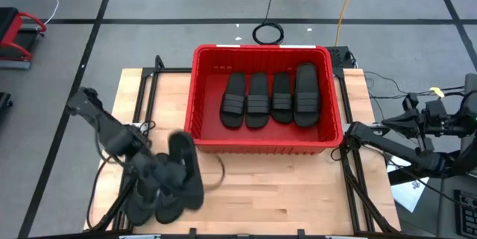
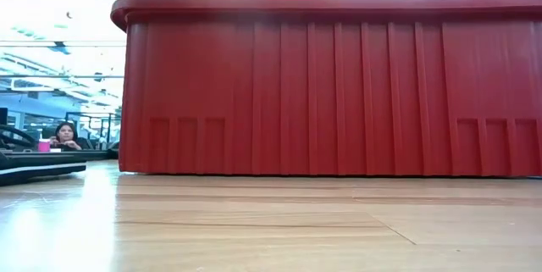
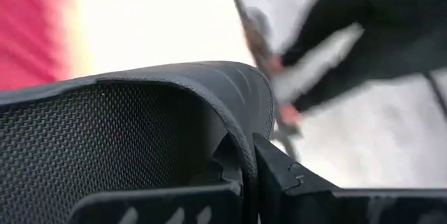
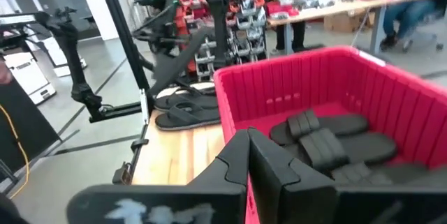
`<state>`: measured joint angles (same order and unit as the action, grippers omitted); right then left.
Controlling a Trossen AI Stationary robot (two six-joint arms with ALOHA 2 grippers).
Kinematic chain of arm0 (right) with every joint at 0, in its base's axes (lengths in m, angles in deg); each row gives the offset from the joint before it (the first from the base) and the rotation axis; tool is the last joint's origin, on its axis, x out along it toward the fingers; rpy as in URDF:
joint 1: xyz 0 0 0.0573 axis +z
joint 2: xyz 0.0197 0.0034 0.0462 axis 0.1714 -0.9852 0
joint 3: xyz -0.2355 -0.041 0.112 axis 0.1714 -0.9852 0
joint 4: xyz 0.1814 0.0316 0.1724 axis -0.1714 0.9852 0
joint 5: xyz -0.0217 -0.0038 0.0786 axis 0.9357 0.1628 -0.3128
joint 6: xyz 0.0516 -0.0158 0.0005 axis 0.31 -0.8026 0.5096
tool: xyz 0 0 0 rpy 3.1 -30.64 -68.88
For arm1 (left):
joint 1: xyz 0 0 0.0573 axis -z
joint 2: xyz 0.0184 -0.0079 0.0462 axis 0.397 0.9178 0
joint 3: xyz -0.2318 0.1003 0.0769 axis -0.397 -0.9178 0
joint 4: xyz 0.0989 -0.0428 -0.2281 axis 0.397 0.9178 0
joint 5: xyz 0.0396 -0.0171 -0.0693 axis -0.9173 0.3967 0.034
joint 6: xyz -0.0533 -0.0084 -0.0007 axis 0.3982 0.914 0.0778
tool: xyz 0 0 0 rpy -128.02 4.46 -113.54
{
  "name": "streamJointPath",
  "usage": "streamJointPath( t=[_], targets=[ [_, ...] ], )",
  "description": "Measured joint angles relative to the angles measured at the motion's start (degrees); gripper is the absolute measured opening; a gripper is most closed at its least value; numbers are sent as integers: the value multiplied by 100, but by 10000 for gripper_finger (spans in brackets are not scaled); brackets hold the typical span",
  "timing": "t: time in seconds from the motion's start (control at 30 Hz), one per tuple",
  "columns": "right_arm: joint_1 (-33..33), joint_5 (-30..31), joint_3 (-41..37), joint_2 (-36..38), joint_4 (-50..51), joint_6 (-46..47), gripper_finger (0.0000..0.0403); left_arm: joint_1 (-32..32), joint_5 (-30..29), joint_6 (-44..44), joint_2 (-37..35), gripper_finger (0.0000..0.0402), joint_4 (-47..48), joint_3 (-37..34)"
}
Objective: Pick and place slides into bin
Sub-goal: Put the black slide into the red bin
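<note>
Four in the bin: you already have four flat black rubber slides [image 1: 270, 99] lying side by side in the large red ribbed plastic bin [image 1: 261, 147] at the far middle of the wooden table [image 1: 298, 194]
Left gripper [image 1: 173, 166]: near left, jaws closed on the edge of one black slide [image 3: 140, 112], so you can carry it clear of the rest
Remaining slides [image 1: 160, 202]: piled at the near left corner, within that arm's reach
Right gripper [image 4: 246, 155]: pinched shut on nothing, waiting right of the bin, out of your path
</note>
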<state>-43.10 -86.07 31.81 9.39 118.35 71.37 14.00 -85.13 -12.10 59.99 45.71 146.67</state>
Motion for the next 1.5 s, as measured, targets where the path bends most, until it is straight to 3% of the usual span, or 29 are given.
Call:
streamJointPath(
  t=[0.17, 0.3, 0.47, 0.63, 0.73, 1.0, 1.17, 1.3, 1.5],
  targets=[
    [34, -6, 0, 0, -306, -196, 0, -444, -1132, -488, -479, 3, -142, 425],
    [36, -15, 0, 0, -508, -217, 0, -800, -2003, -1297, -709, 4, -865, 660],
    [34, 3, 0, 0, -528, -233, 0, -1392, -2095, -2515, -1026, 3, -2155, 698],
    [34, 690, 0, 0, -602, -486, 0, -2341, -690, -3060, -1332, 3, -2859, 698],
    [34, 778, -30, 0, -850, -643, 0, -3018, 331, -3131, -1439, 3, -3035, 698],
    [34, 1501, -271, 0, -1344, -615, 0, -5098, 3957, -3121, -1055, 2, -3319, 696],
    [34, 1805, -551, 0, -1530, -298, 0, -6284, 6049, -2559, -272, 3, -4407, 695],
    [34, 1804, -759, 0, -1570, -257, 0, -6707, 6690, -1627, 517, 2, -5504, 786],
    [34, 1803, -920, 0, -1573, -379, 0, -6830, 6564, -1208, 1966, 2, -6104, 2009]
  ],
)
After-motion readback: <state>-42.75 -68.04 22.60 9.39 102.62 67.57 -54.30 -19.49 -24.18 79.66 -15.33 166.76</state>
